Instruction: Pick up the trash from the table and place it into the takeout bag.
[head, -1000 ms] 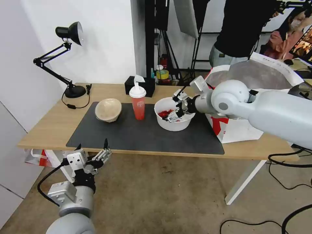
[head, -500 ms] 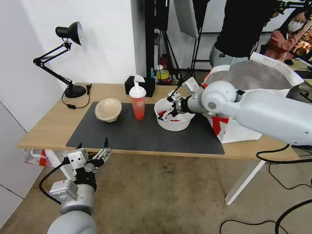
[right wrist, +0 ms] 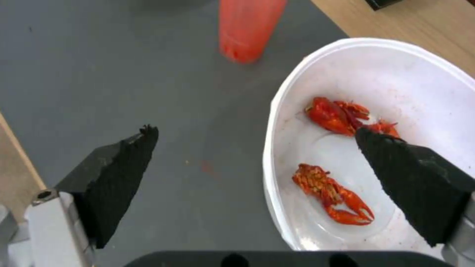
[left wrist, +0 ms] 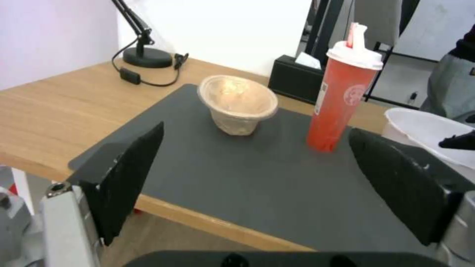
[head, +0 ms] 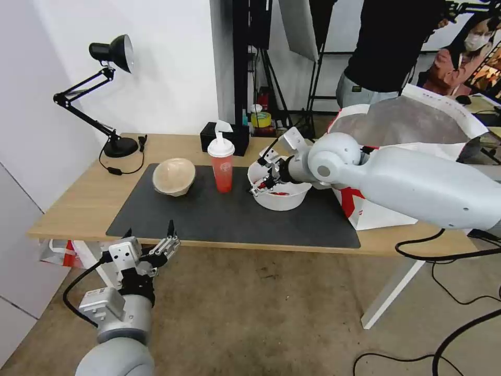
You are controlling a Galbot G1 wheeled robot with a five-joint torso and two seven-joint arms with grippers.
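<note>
Head view: right gripper (head: pixel 259 180) at the near-left rim of the white round plastic bowl (head: pixel 284 198) holding red crayfish scraps (right wrist: pixel 336 115), on the dark grey rectangular mat (head: pixel 209 219) of the light-wood table (head: pixel 73 203). Jaws apart, straddling the rim: one finger over the mat, one inside the bowl. Lower squarely so the wall sits deep between the pads, close gently, lift level to avoid spilling. White-and-red foil-lined takeout bag (head: pixel 417 120) just beside the bowl. Left gripper (head: pixel 151 245) idle below the table edge, jaws apart.
</note>
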